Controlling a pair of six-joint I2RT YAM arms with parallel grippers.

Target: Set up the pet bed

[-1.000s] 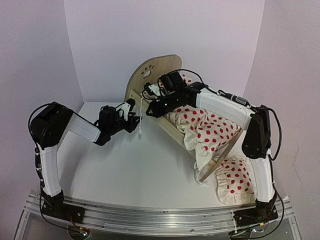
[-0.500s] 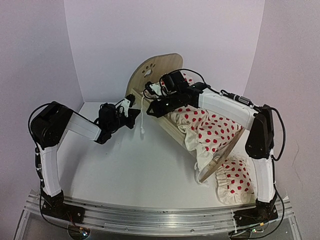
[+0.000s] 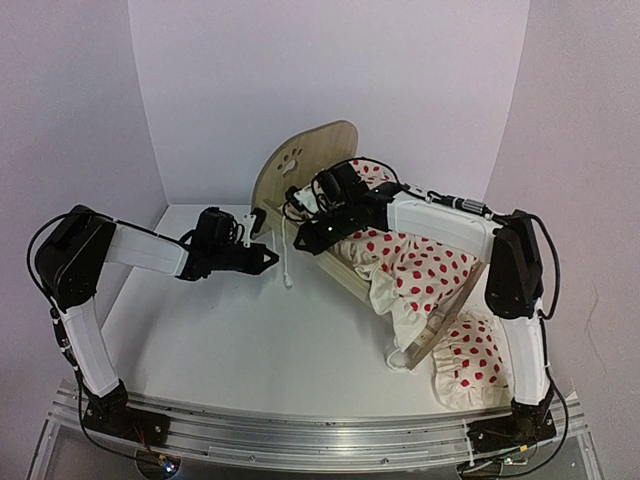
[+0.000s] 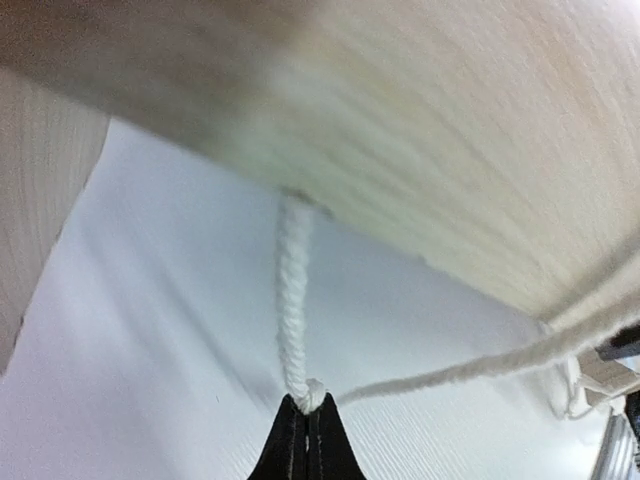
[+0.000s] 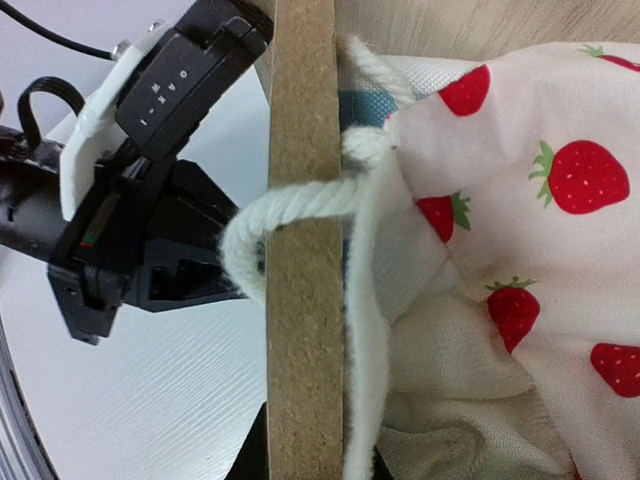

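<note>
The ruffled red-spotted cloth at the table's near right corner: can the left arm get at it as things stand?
Probably not. The pet bed and the right arm lie between it and the cloth, and the left gripper is shut on the white cord.

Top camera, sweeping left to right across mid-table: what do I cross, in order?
Left arm's black elbow joint → left tool, shut on the cord → white twisted cord hanging → cream red-spotted ruffled blanket on the plywood pet bed → right arm's black upright link.
</note>
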